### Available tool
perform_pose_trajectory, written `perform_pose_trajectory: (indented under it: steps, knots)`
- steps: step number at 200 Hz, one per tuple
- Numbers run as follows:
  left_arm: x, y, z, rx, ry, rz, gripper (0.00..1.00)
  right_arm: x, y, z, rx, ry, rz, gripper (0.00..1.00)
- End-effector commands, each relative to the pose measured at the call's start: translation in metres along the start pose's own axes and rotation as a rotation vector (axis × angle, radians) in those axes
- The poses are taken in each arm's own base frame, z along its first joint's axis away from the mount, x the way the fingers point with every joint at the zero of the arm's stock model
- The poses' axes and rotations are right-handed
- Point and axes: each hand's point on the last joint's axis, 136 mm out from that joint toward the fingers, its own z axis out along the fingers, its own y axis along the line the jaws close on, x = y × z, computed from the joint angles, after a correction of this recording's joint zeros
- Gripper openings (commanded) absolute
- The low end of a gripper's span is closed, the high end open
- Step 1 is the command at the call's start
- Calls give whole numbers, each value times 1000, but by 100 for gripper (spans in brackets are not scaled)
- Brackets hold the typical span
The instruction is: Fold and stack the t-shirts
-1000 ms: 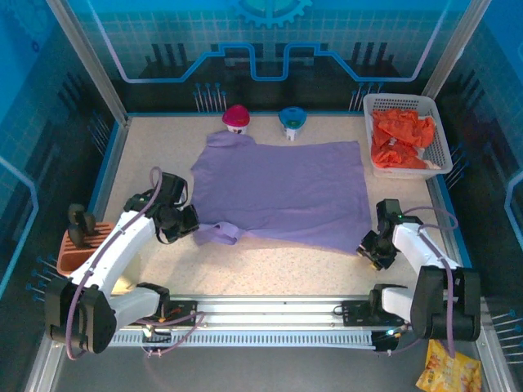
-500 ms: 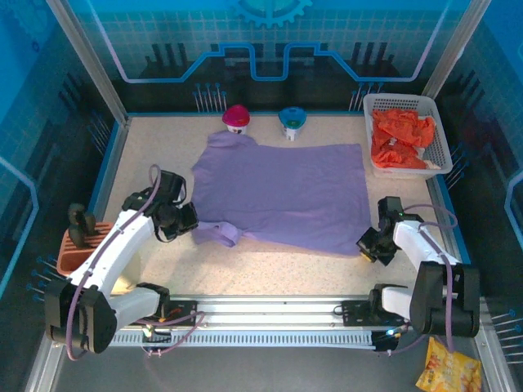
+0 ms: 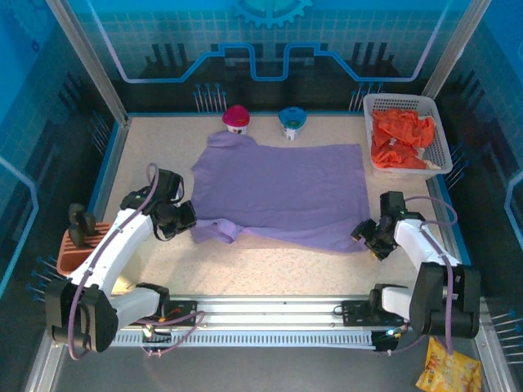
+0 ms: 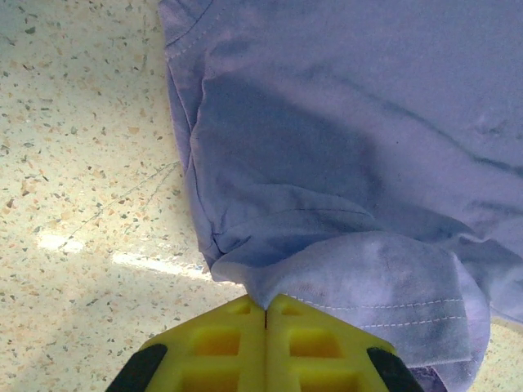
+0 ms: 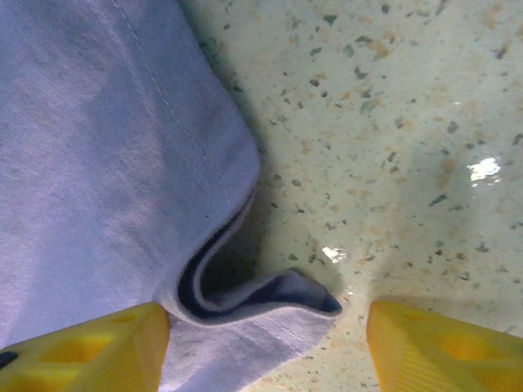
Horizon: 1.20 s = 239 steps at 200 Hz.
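The lavender t-shirt (image 3: 282,192) lies spread flat left of the basket (image 3: 442,140), with 0 folds made. The orange-red t-shirts (image 3: 400,137) sit heaped inside it. The left gripper (image 4: 265,310) pinches the sleeve, and the right gripper (image 5: 265,335) gapes over the hem corner.

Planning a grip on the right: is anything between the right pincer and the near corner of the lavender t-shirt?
Nothing visible does. The right pincer stands open, and the curled corner of the lavender-purple cloth t-shirt lies between its yellow fingers on the speckled tabletop.
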Motion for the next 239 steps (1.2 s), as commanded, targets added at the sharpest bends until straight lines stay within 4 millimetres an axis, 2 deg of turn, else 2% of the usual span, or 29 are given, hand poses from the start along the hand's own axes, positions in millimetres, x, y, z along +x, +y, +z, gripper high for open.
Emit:
perform_pose_trajectory:
  steps: [1, 22, 55, 71, 85, 96, 116, 127, 152, 176, 201, 217, 221, 239]
  knots:
    - [-4, -5, -5, 25, -5, 13, 0, 0, 3, 6, -28, 16, 5, 61]
    - [-3, -5, -4, 26, -2, 9, 0, 0, 9, 10, -45, 27, -11, 55]
    - [-2, -5, -4, 34, -1, 7, 0, 6, 6, 21, -24, 63, -15, 46]
    - [-1, -4, -3, 27, 0, 9, 0, 9, 3, 24, -21, 68, -9, 38]
    - [-1, -3, -3, 24, -2, 10, 0, 9, 3, 22, -23, 57, -8, 25]
    - [-1, -4, -2, 28, -1, 11, 0, 7, 4, 17, -27, 41, -10, 16]
    - [-3, -9, -3, 52, 2, 20, 0, 1, 12, 2, -57, 11, -29, 8]
    - [-4, -13, -7, 69, -3, 28, 0, -1, 21, -9, -92, -2, -47, 0]
    - [-9, -24, -27, 116, -49, 58, 0, -5, 43, -40, -195, -39, -97, 0]
    - [-12, -29, -57, 156, -120, 86, 0, -5, 59, -76, -280, -110, -166, 0]
    - [-12, -33, -102, 200, -228, 133, 0, -5, 71, -127, -351, -228, -270, 0]
    - [-13, -38, -140, 236, -320, 170, 0, -2, 76, -160, -395, -310, -321, 0]
    - [-14, -39, -151, 249, -348, 182, 0, -4, 81, -178, -424, -355, -340, 0]
    - [-15, -51, -197, 323, -459, 246, 0, 2, 92, -222, -508, -456, -398, 0]
